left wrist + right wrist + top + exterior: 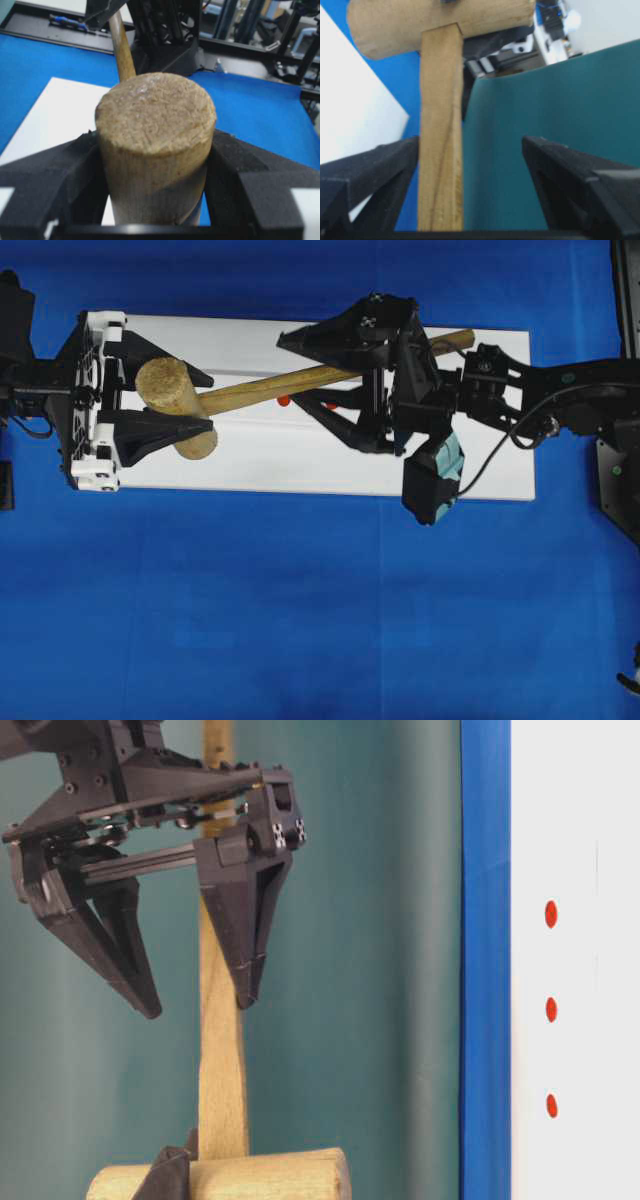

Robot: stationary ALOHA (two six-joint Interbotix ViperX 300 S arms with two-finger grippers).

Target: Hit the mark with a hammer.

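Note:
The light-wood hammer (175,405) is held above the white board (300,465), its handle (290,386) running right and slightly back. My left gripper (210,402) is shut on the thick head (156,130), one finger on each side. My right gripper (290,367) is open around the handle (440,150); the handle lies against one finger (380,170) and the other stands apart. Red marks (551,1010) form a row on the board; one (284,400) shows just under the handle. The table-level view shows the open right gripper (198,1007) astride the handle (222,1060).
The white board lies on a blue cloth (300,620). A teal backdrop (350,970) stands behind the arms. The right arm's wrist and a teal-taped camera block (435,475) hang over the board's right part.

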